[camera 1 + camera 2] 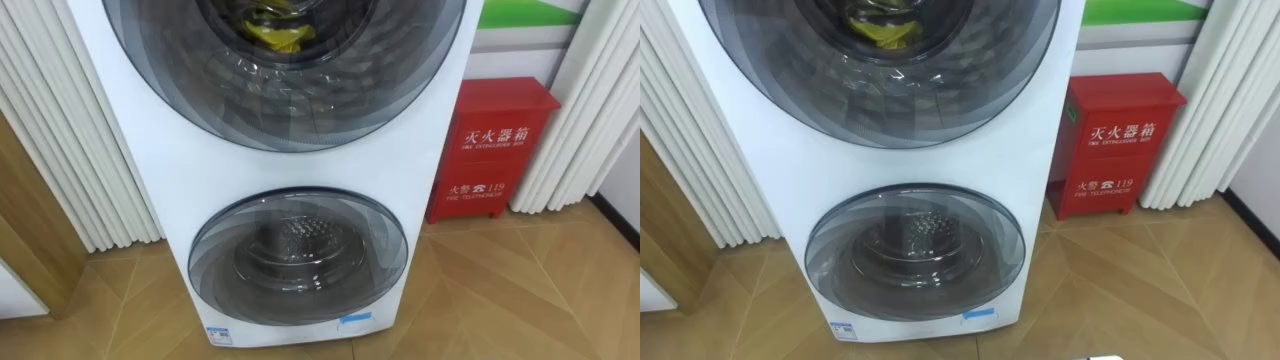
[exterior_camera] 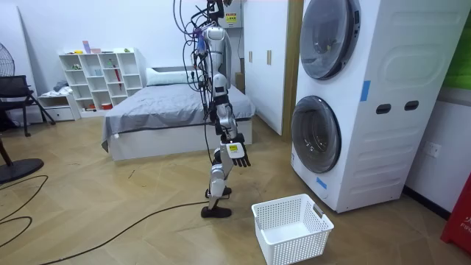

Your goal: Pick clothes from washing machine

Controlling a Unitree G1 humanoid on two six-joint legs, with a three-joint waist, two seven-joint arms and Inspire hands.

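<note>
A white washing machine (image 1: 140,150) with two stacked round doors stands right in front of me. Behind the glass of the upper door (image 1: 290,90) lies a yellow cloth (image 1: 275,32), at the picture's top edge. The lower door (image 1: 298,255) is closed, and its bare metal drum shows through the glass. In the room view I stand upright about a step from the machine (image 2: 390,96), facing it. My right hand (image 2: 237,153) hangs at my side with relaxed fingers and holds nothing.
A white plastic basket (image 2: 291,228) stands on the wooden floor to my right, near the machine. A red cabinet (image 1: 490,150) sits right of the machine, with white pleated curtains (image 1: 60,150) on both sides. A bed (image 2: 162,118) stands behind me.
</note>
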